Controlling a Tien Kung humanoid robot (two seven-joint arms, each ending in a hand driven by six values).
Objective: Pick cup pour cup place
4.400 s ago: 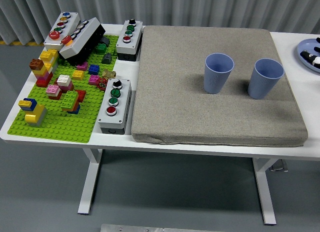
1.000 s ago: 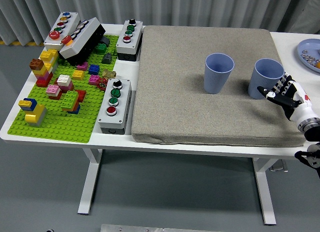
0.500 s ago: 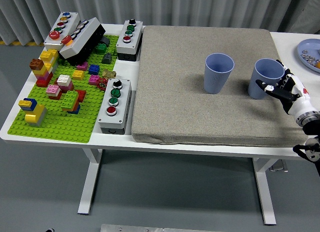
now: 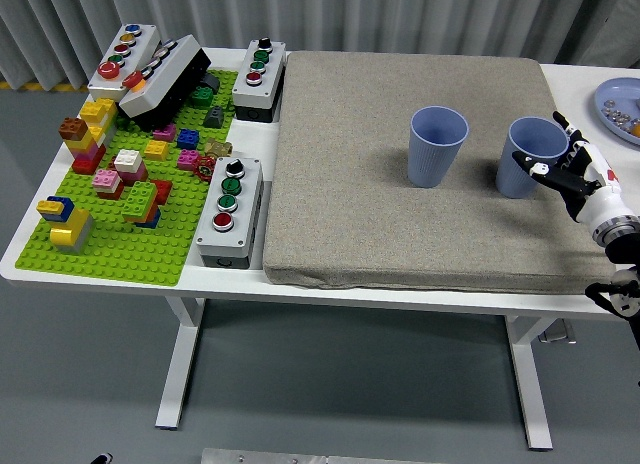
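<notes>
Two blue-grey paper cups stand upright on the grey mat [image 4: 400, 234]. The left cup [image 4: 437, 146] is near the mat's middle. The right cup [image 4: 530, 157] stands near the mat's right edge. My right hand [image 4: 565, 169] comes in from the right edge and is right beside the right cup, fingers spread around its right side, thumb in front of it. I cannot tell whether the fingers touch the cup. What is inside the cups is hidden. My left arm is out of view but for a fingertip at the bottom left edge.
A green brick baseplate [image 4: 110, 254] with several coloured bricks lies at the left. Grey button boxes [image 4: 230, 209] stand beside the mat's left edge and at the back left. A blue plate [image 4: 618, 106] sits at the right edge.
My right hand came in from the right edge and has moved down and closer to the right cup. The cups have not moved.
</notes>
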